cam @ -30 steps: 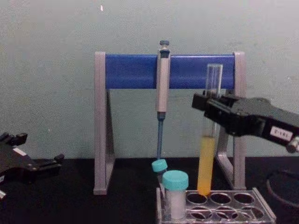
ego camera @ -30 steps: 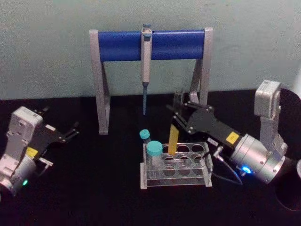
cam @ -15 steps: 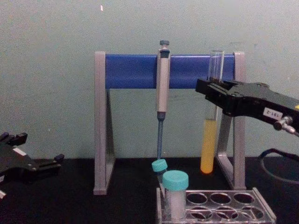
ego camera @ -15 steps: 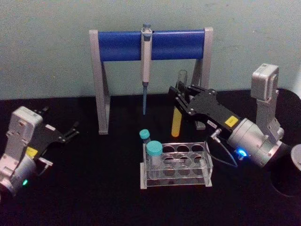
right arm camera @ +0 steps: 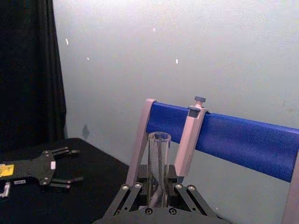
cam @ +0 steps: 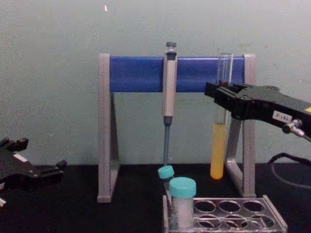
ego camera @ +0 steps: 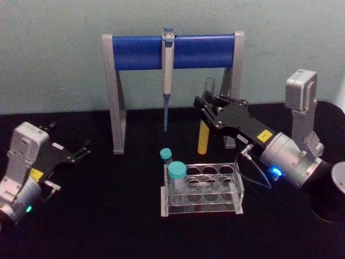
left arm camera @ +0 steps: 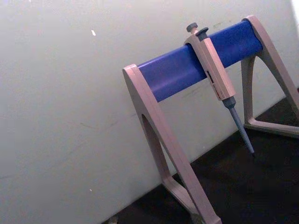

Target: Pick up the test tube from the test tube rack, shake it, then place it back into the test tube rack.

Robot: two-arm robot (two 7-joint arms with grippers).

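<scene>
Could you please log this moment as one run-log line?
right gripper: shut on clear glass test tube with yellow-orange liquid, above clear plastic rack | left gripper: parked, open

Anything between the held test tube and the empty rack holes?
Nothing visible does. The right gripper holds the test tube upright above the test tube rack; the teal-capped vials stand at its left end, beside the open holes. The left gripper sits far left.

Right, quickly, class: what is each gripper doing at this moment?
Left gripper: open, holding nothing, at the table's left.
Right gripper: shut on the test tube, held clear above the test tube rack.
</scene>
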